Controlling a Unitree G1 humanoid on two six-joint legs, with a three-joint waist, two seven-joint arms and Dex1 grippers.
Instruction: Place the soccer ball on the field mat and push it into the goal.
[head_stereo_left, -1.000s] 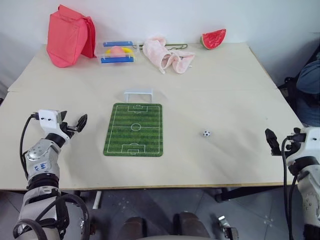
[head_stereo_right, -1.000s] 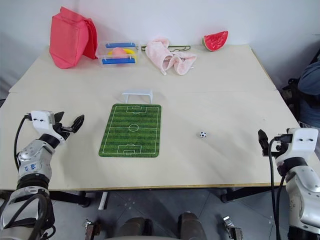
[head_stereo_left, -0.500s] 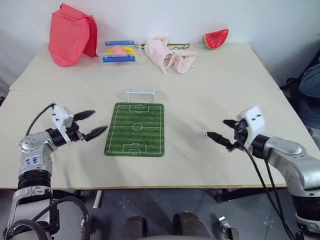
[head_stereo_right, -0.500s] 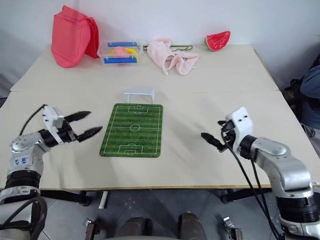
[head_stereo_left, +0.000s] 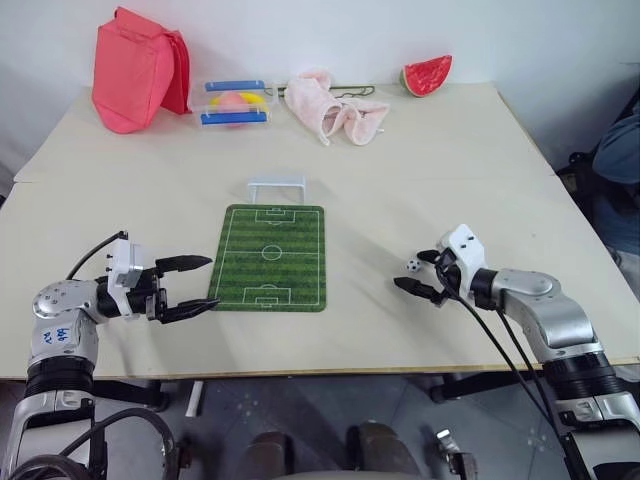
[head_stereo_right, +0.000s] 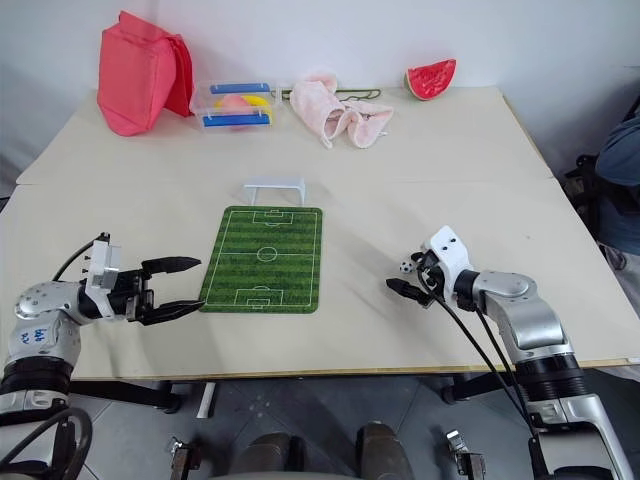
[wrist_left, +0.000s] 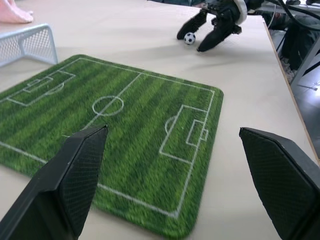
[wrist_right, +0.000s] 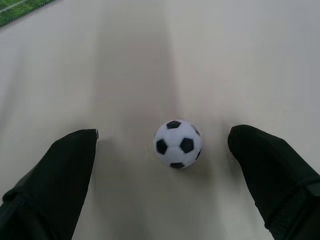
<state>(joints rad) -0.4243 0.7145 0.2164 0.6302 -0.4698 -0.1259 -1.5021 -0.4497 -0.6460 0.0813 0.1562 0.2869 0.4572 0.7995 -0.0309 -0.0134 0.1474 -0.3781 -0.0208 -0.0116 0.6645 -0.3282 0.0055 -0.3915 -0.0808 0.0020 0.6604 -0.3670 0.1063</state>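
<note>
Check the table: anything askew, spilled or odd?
Nothing stands out. The field mat lies flat with the goal upright beyond its far end. The soccer ball sits off the mat on the bare table, between the open fingers of the right hand.

The soccer ball (wrist_right: 177, 144) is seen a little below the centre of the frame, resting on the pale bench (wrist_right: 225, 60). Two black fingers (wrist_right: 55, 185) of the right pincer (wrist_right: 165, 175) are seen at the lower left and the lower right, spread wide apart, with the ball between them and touched by neither. A small green strip of the field mat (wrist_right: 20, 7) is seen in the upper left corner.
</note>
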